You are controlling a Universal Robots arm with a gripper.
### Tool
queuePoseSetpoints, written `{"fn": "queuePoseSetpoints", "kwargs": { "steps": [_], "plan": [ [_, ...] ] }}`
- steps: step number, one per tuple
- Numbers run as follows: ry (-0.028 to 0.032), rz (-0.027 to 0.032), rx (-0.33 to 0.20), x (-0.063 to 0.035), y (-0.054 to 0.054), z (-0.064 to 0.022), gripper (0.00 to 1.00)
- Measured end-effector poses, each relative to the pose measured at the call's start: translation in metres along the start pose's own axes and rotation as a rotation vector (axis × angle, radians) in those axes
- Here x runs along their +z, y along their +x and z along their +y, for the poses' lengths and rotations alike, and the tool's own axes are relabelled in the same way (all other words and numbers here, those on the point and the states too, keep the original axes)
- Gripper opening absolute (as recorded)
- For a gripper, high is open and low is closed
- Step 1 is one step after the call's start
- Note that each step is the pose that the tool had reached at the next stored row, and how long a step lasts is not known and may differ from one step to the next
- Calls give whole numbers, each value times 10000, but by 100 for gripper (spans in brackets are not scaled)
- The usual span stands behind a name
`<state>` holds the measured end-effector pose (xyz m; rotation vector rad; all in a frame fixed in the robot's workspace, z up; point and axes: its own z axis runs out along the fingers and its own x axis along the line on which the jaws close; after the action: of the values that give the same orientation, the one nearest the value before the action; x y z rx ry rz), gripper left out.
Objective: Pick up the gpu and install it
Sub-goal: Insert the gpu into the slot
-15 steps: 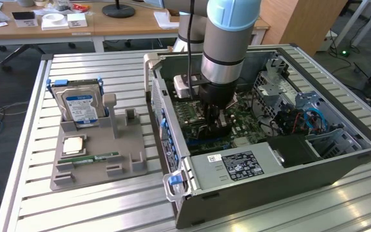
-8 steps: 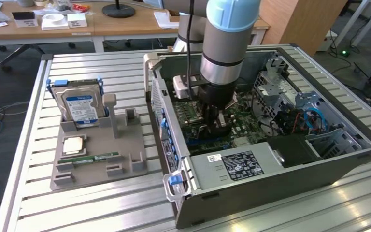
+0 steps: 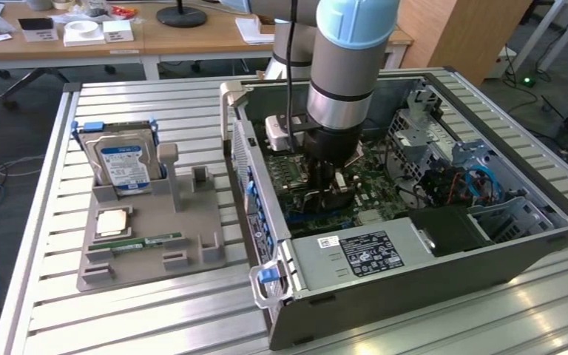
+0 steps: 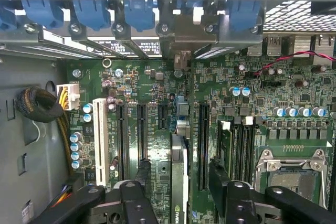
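The gpu [image 4: 179, 174] stands on edge in a motherboard [image 4: 152, 85] slot, and I see it as a thin dark card running toward the rear brackets of the case. My gripper [image 4: 179, 167] is open around it. One black finger [image 4: 140, 179] and the other stand on either side of the card, with a visible gap to it on each side. In the exterior view the gripper [image 3: 328, 191] reaches low inside the open computer case [image 3: 413, 262], just above the green board.
A grey fixture [image 3: 151, 248] on the exterior view's left holds a silver hard drive with a blue label [image 3: 121, 164], a CPU chip [image 3: 113, 220] and a green RAM stick [image 3: 151, 242]. The power supply [image 3: 363, 253], drive cage [image 3: 506, 214] and a sleeved cable bundle [image 4: 35, 106] crowd the case.
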<state>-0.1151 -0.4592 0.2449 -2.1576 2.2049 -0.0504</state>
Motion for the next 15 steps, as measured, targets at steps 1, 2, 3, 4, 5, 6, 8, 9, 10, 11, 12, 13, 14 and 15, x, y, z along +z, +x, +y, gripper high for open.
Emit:
{"fn": "queuePoseSetpoints", "kwargs": {
  "steps": [1,2,3,4,5,6,8,9,10,11,12,13,14,15],
  "plan": [
    [-1,3,0,-4,0,0,56],
    [-2,5,0,-8,0,-1,56],
    [-2,6,0,-15,0,-1,56],
    [0,6,0,-27,0,-2,56],
    [-1,7,-1,-46,-1,-3,56],
    [-1,7,0,-65,-1,-4,56],
    [0,7,-1,-113,-2,-7,56],
    [0,7,0,-135,-2,-9,56],
    [0,8,0,-153,-3,-10,56],
    [0,7,0,-175,-3,-11,56],
    [-1,8,1,-202,-4,-13,56],
    [0,6,2,-231,-4,-14,56],
    [-1,7,2,-261,-4,-16,56],
    [0,7,3,-292,-5,-18,56]
  ]
}}
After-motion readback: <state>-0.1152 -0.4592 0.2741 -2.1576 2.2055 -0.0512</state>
